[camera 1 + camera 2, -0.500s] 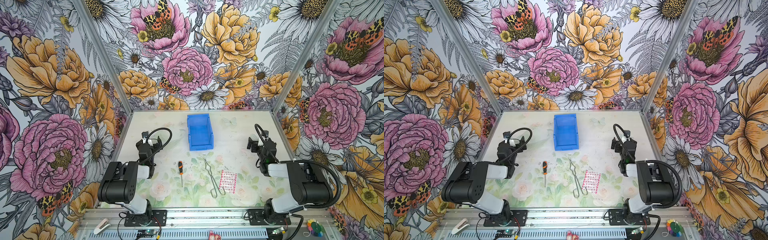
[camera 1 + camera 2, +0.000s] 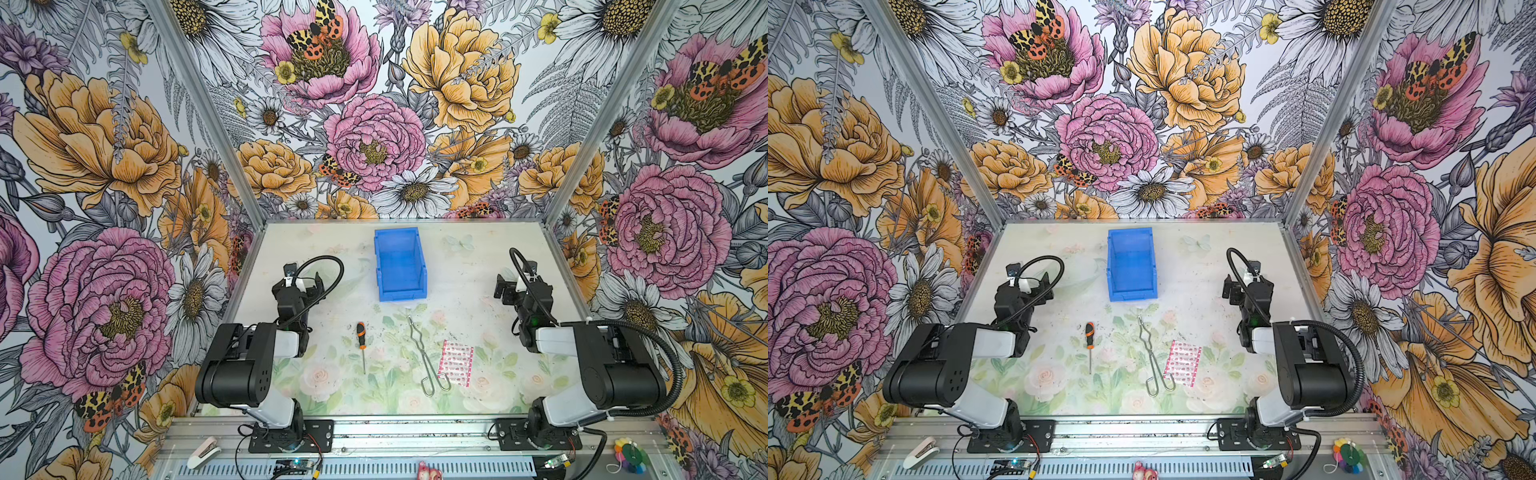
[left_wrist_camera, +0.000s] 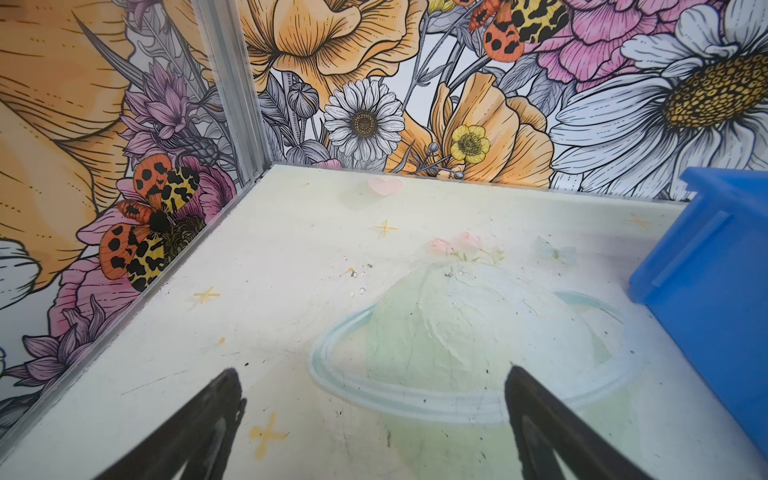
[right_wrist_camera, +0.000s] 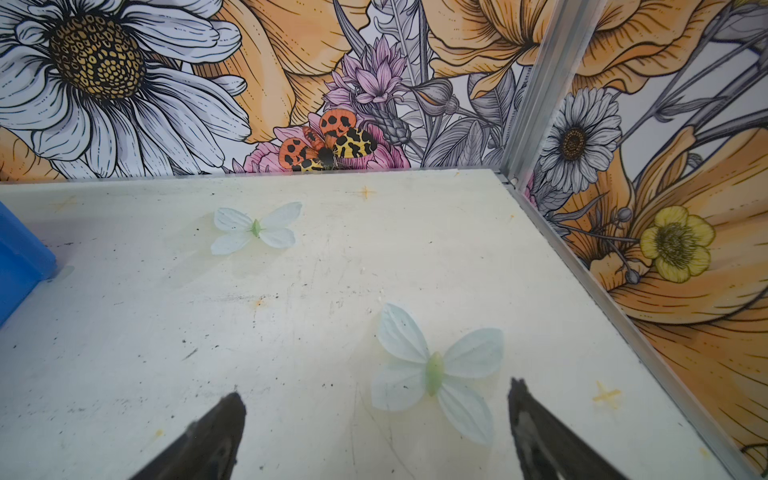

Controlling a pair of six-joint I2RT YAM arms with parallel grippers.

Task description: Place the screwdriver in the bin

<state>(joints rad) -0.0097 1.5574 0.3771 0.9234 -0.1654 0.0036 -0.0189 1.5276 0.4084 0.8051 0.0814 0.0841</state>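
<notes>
We see the counter (image 2: 478,249) carrying the blue bin (image 2: 400,266) near its far edge. Our left gripper (image 3: 372,386) and right gripper (image 4: 376,405) both stand spread wide, holding nothing. The screwdriver (image 2: 361,336) lies flat between bin and near edge, beside wire tongs (image 2: 424,357).

Your table (image 2: 465,291) was a pale, scuffed floral-print top. Landmark: the bin (image 2: 400,266), which sat on it toward the back wall, low end facing the arms. You had the screwdriver (image 2: 361,340) lying flat nearer than the bin, slightly left, handle toward it. Wire tongs (image 2: 424,357) lay nearer, slightly right of it; a pink patterned packet (image 2: 456,363) lay just right of the tongs' loops.
</notes>
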